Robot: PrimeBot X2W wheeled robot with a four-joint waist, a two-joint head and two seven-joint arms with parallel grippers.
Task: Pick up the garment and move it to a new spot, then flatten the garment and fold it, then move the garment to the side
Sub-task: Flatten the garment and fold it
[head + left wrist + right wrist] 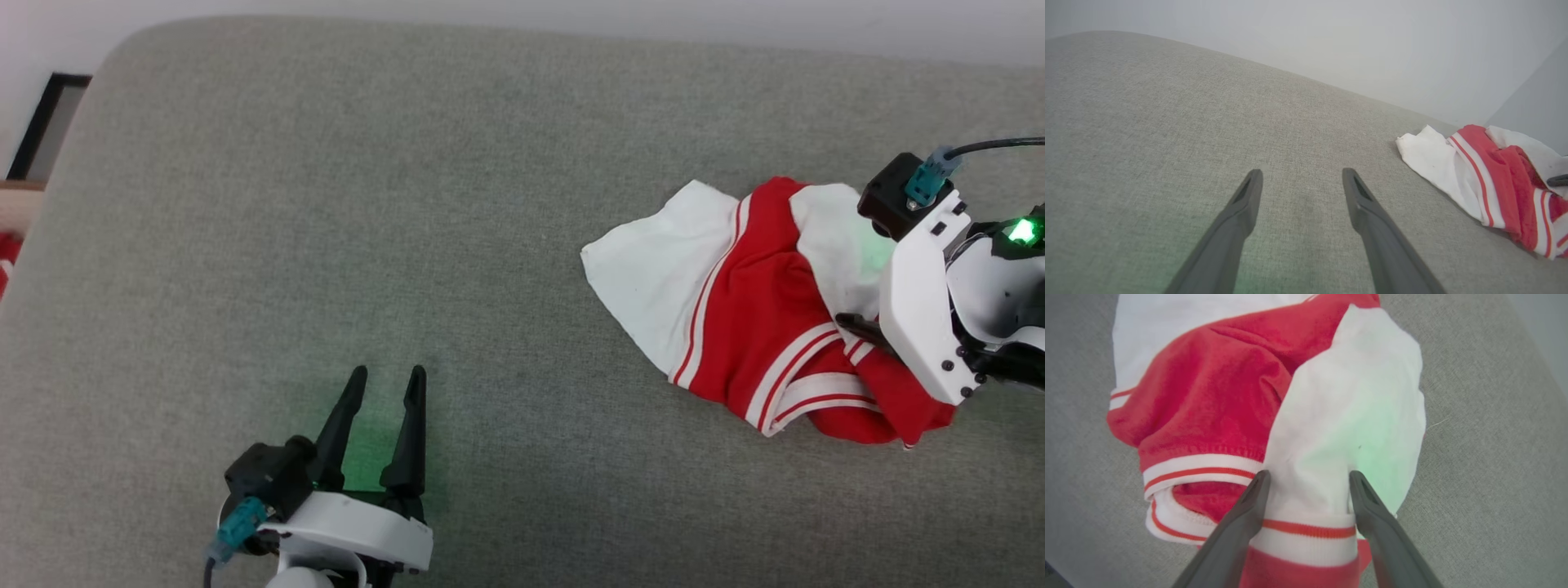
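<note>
Head view, taken from above: a dark frame (47, 122) stands beyond the rounded corner of the grey upholstered surface (490, 163), far left of the garment. The left pincer (388, 376) hovers low over bare grey fabric, well apart from the garment and on its left. Its two dark fingers are spread wide with nothing between them. The left wrist view shows the same wide gap (1302, 173) over the bare surface, with the garment (1474, 179) lying off to the right. The garment (751, 327), red with white sleeves and white-and-red striped trim, lies crumpled on the right part of the surface. One white sleeve is spread out at its left end. At the garment's right end sits the right arm's white housing (922, 310), lit by a green light, with one dark finger (857, 327) reaching onto the cloth. In the right wrist view the right pincer (1309, 475) stands fully apart, its fingers down on either side of a white fold and striped cuff of the garment (1208, 396), straddling the cloth without pinching it.
</note>
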